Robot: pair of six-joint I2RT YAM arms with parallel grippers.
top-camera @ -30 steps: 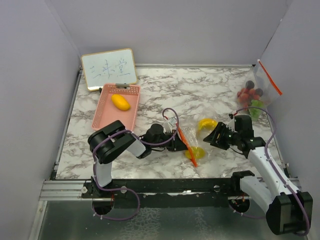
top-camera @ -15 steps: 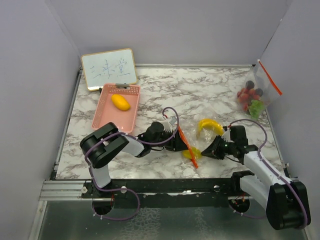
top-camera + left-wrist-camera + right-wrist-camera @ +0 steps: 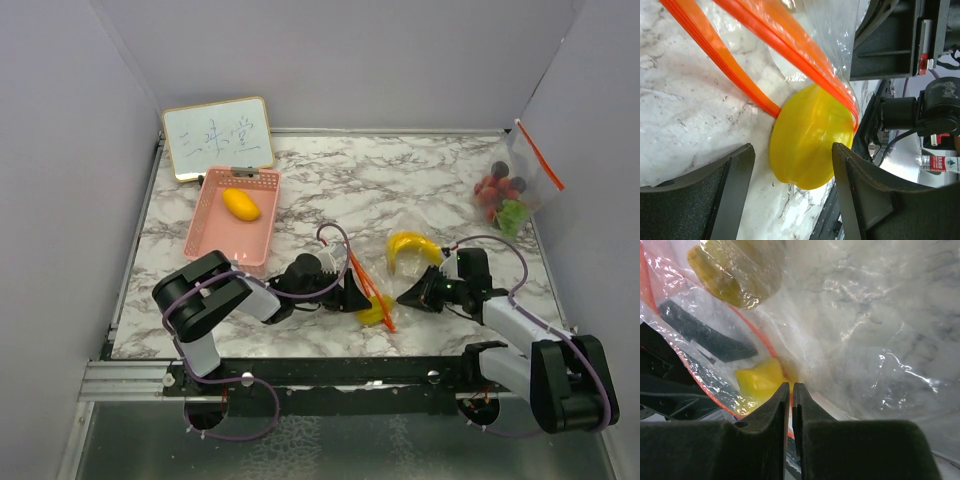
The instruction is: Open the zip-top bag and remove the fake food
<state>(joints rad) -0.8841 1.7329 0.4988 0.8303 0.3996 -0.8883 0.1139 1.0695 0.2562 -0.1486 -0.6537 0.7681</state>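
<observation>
The zip-top bag (image 3: 372, 292) lies flat near the table's front, its orange zip strips (image 3: 765, 30) parted. A yellow fake food piece (image 3: 810, 135) sits in the bag's mouth, between the fingers (image 3: 737, 172) of my left gripper (image 3: 352, 296), which is open and straddles it (image 3: 792, 167). My right gripper (image 3: 407, 297) is at the bag's right side, shut on a fold of the clear plastic (image 3: 791, 389); the yellow piece (image 3: 760, 380) shows through the film. A banana (image 3: 412, 248) lies inside the bag.
A pink basket (image 3: 212, 232) at the left holds an orange-yellow oval fruit (image 3: 240, 204). A whiteboard (image 3: 218, 135) leans at the back left. A second clear bag with red, dark and green pieces (image 3: 505, 190) leans on the right wall.
My left gripper has opened and now straddles the yellow piece. My right gripper has come down and left to the bag and shut on its plastic.
</observation>
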